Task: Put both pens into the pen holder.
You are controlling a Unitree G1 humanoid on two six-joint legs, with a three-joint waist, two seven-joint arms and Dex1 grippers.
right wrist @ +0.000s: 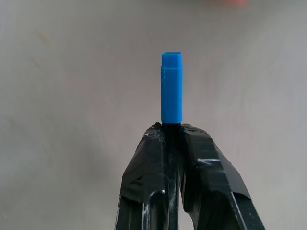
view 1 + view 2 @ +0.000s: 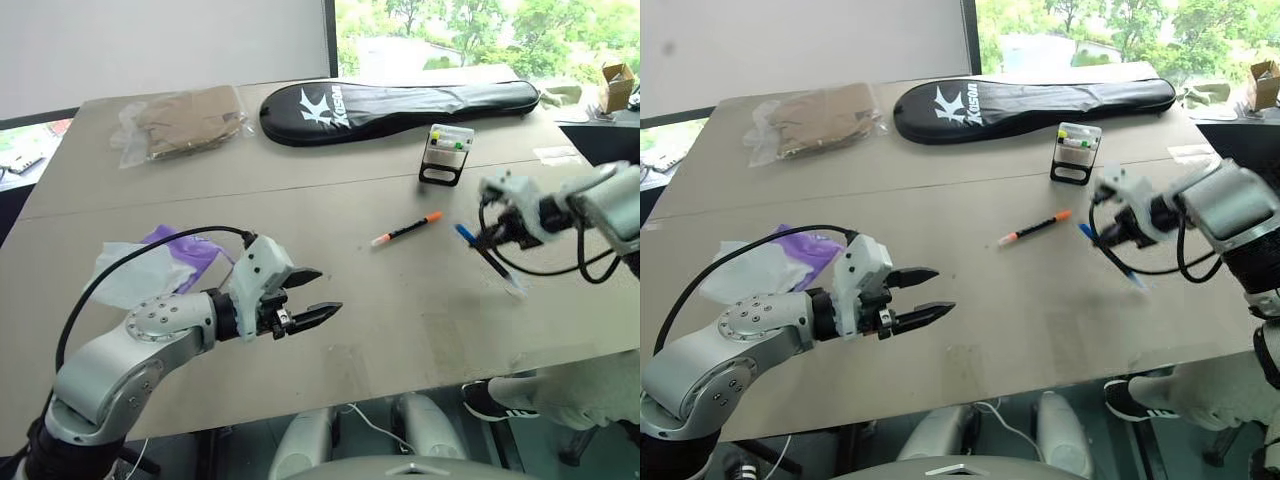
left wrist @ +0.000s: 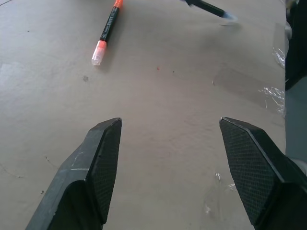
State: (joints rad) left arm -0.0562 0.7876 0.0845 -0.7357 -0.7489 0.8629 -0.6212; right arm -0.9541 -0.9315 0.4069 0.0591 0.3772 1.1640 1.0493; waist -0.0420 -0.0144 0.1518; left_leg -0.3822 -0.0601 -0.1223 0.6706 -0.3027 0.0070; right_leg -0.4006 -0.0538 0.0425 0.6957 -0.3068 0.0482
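Note:
My right gripper [image 2: 487,240] is shut on the blue-capped pen [image 2: 492,261], held off the table at the right; the blue cap [image 1: 171,88] sticks out past the closed fingertips and the pale end hangs lower toward me. The orange-capped pen [image 2: 406,230] lies flat on the table's middle, left of that gripper. The pen holder [image 2: 444,153], black frame with white top and coloured caps, stands farther back, behind both pens. My left gripper [image 2: 315,296] hovers open and empty over the near left of the table, pointing toward the orange-capped pen [image 3: 106,32].
A long black racket bag [image 2: 400,105] lies along the table's far edge. A brown packet in clear plastic [image 2: 185,122] sits at the back left. White and purple plastic bags [image 2: 150,265] lie beside my left arm. A cardboard box [image 2: 617,85] stands at the far right.

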